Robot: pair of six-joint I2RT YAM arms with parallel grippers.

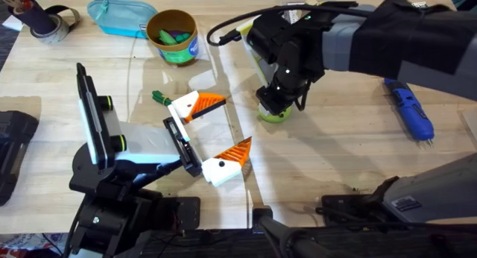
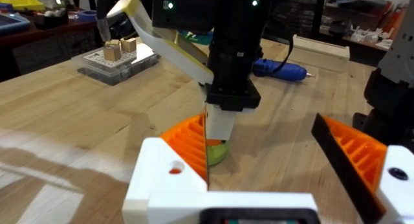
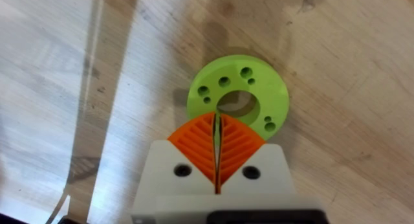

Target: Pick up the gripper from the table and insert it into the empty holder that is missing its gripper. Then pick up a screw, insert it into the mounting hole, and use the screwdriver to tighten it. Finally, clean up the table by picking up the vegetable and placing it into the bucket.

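My left gripper (image 1: 237, 121) (image 2: 259, 130) is open. Its two white pieces with orange ribbed tips sit wide apart at the ends of the black bar holder (image 1: 183, 148). The nearer gripper piece (image 1: 229, 162) shows a dark mounting hole (image 1: 221, 165). My right gripper (image 1: 274, 106) (image 3: 217, 120) points straight down, pads shut, tips at the centre hole of a lime-green disc (image 3: 272, 88) (image 2: 218, 154). Any screw is hidden. The blue screwdriver (image 1: 408, 109) (image 2: 278, 70) lies far right. The dark green vegetable (image 1: 158, 98) lies just behind the holder. The bucket (image 1: 182, 53) stands at the back.
A teal zip pouch (image 1: 119, 16) and a tape roll (image 1: 52, 23) lie at the back left. A black case (image 1: 11, 146) sits at the left edge. A tray of small blocks (image 2: 116, 56) and a wooden block (image 2: 320, 49) stand beyond the right arm.
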